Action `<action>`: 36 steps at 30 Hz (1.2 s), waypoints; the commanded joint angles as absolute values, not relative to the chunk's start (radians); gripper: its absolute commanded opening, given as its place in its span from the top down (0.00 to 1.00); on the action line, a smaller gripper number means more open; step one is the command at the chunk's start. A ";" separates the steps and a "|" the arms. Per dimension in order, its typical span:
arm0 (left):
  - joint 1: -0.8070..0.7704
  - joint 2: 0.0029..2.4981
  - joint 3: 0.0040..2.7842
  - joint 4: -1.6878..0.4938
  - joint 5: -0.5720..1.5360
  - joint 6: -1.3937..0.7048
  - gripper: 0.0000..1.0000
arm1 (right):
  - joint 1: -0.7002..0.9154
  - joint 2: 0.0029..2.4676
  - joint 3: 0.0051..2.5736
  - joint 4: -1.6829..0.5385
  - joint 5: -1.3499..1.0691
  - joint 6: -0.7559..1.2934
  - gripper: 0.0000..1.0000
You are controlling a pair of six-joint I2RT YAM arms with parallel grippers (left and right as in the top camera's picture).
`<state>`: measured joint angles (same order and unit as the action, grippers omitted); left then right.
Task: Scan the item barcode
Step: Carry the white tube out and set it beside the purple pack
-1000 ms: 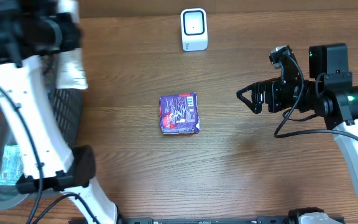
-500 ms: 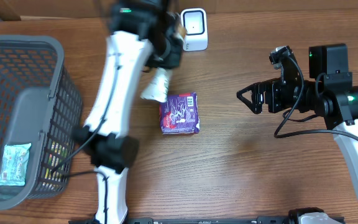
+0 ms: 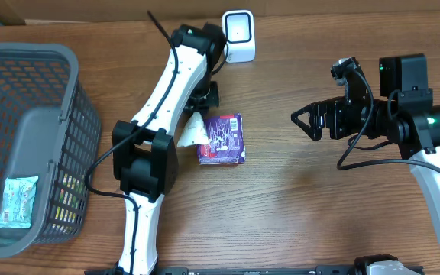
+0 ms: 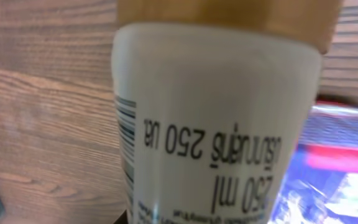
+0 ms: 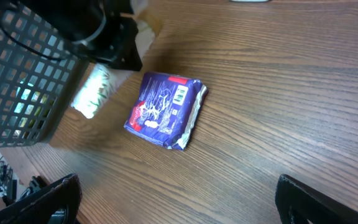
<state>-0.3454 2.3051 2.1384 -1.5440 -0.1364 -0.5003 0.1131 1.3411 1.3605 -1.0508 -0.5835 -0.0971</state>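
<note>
- Overhead view:
  - The left gripper point(image 3: 199, 109) is closed on a white bottle point(image 3: 192, 131). The bottle hangs at a tilt, with its lower end over the wooden table point(image 3: 319, 214).
  - The bottle touches or overlaps the left edge of a purple packet point(image 3: 220, 140). The packet lies flat near the table centre, and a barcode shows at its top right corner.
  - The scanner point(image 3: 238, 36) is a small white box. It stands at the far edge of the table, just beyond the left arm's wrist and apart from the bottle.
  - A grey mesh basket point(image 3: 75, 69) stands at the left, with a pale packet point(image 3: 17, 202) lying in it.
  - The right gripper point(image 3: 305, 122) is at the right side, well apart from the purple packet. Its jaws are spread wide and hold nothing.
- Left wrist view:
  - The bottle point(image 4: 216, 124) fills most of the frame and is blurred by closeness. The print "250 ml" reads upside down, and barcode stripes point(image 4: 125, 127) run along its left edge.
  - A tan band point(image 4: 229, 15) caps the top of the bottle.
  - The purple packet point(image 4: 344, 168) shows at the lower right.
  - The gripper's own fingers cannot be made out.
- Right wrist view:
  - The two fingers point(image 5: 48, 199) sit at the bottom corners, far apart, with bare table between them.
  - The purple packet point(image 5: 166, 112) lies ahead of the fingers.
  - The left gripper point(image 5: 120, 53) clamps the bottle point(image 5: 94, 90) between the packet and the basket point(image 5: 17, 81).
</note>
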 commanded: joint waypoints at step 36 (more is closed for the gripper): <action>-0.344 2.274 1.904 -1.294 -0.030 -0.493 0.61 | 0.118 1.338 1.374 -1.050 -0.554 -0.094 0.00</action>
